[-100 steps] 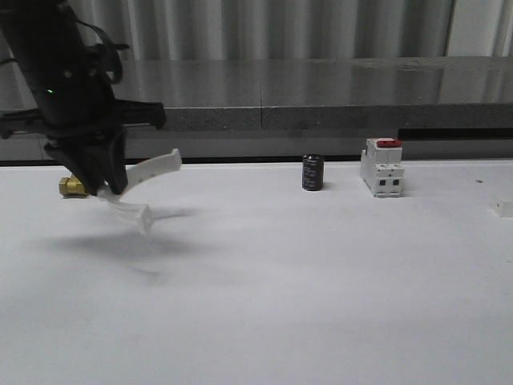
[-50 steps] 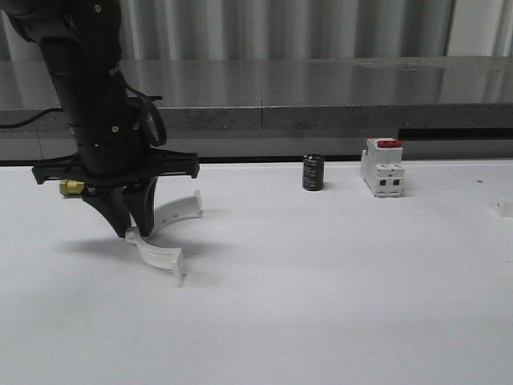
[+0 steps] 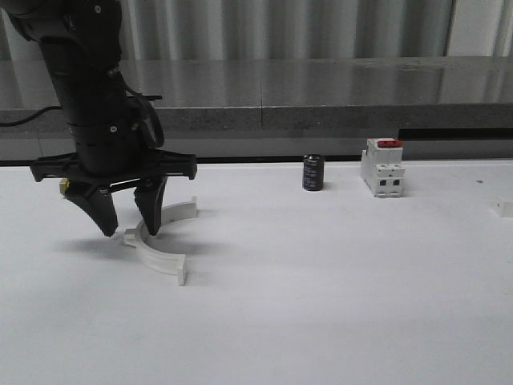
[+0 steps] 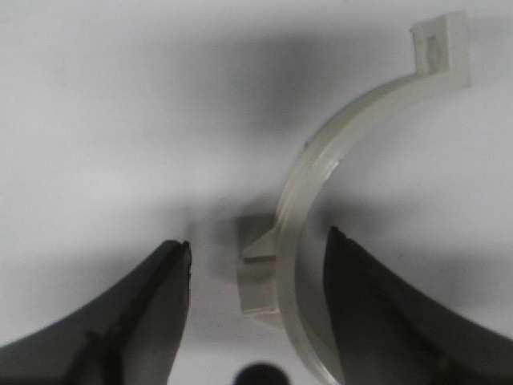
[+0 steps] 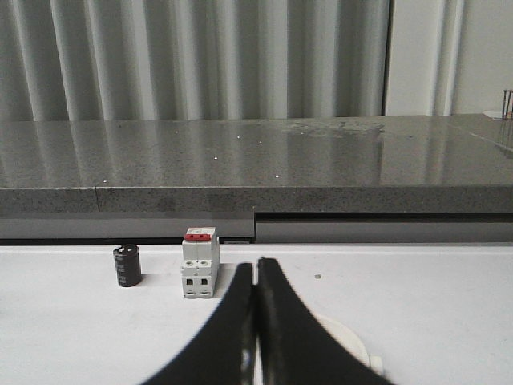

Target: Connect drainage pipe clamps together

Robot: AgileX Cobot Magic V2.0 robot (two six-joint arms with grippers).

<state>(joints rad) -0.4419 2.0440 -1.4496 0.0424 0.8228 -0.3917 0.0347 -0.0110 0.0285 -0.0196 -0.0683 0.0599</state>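
One white half-ring drainage pipe clamp (image 3: 158, 258) lies flat on the white table at the left, its open side facing right. My left gripper (image 3: 130, 231) stands open straight over its left side, one finger on each side of the band, not touching it. In the left wrist view the clamp (image 4: 309, 172) curves between the open fingers (image 4: 259, 241), its side tab (image 4: 260, 281) between them and an end flange (image 4: 438, 44) farther off. My right gripper (image 5: 256, 265) is shut on nothing. A white curved piece (image 5: 353, 341), seemingly the second clamp, lies partly hidden behind its fingers.
A black cylinder (image 3: 313, 172) and a white breaker with a red switch (image 3: 381, 167) stand at the back of the table. A brass fitting (image 3: 66, 186) sits behind the left arm. A small white part (image 3: 503, 208) lies at the right edge. A grey ledge runs behind the table.
The left gripper carried the clamp rightward and down, set it on the table, then opened and let it go. The clamp now lies flat.
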